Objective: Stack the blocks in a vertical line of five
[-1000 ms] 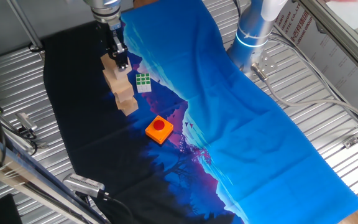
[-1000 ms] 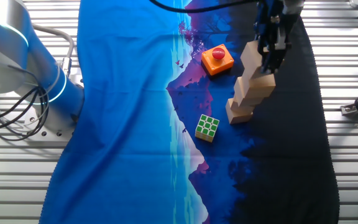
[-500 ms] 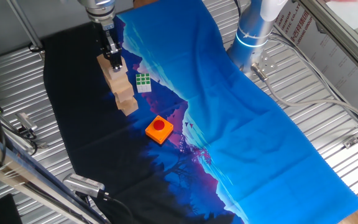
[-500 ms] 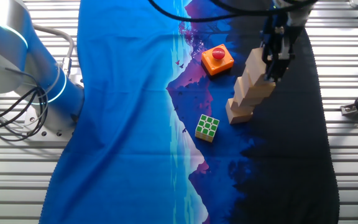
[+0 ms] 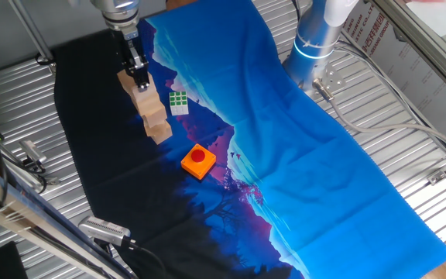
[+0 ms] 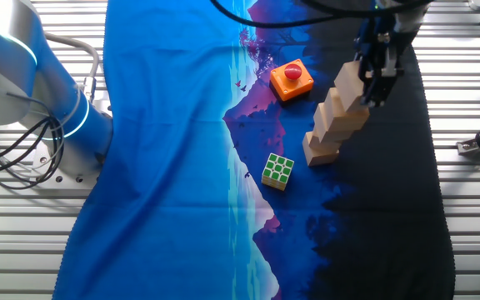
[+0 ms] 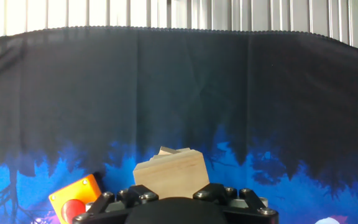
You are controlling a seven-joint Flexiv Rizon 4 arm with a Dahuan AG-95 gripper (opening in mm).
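Several tan wooden blocks stand as a stepped, leaning stack (image 5: 152,115) (image 6: 333,127) on the dark part of the cloth. My gripper (image 5: 137,75) (image 6: 377,82) sits at the top of the stack, shut on the topmost block (image 5: 128,80) (image 6: 349,82). In the hand view that block (image 7: 169,174) fills the space between my gripper (image 7: 171,194) fingers. The corner of a lower block (image 7: 173,151) peeks out just beyond it. The top block sits offset from the ones under it.
An orange square with a red button (image 5: 198,161) (image 6: 291,80) (image 7: 73,200) lies close beside the stack. A green-and-white puzzle cube (image 5: 178,102) (image 6: 278,171) rests on the cloth nearby. The robot base (image 5: 316,39) stands at the blue cloth's edge, with ribbed metal table around it.
The gripper and the top block have shifted together sideways, away from the puzzle cube. The lower blocks, the orange button and the puzzle cube have not moved.
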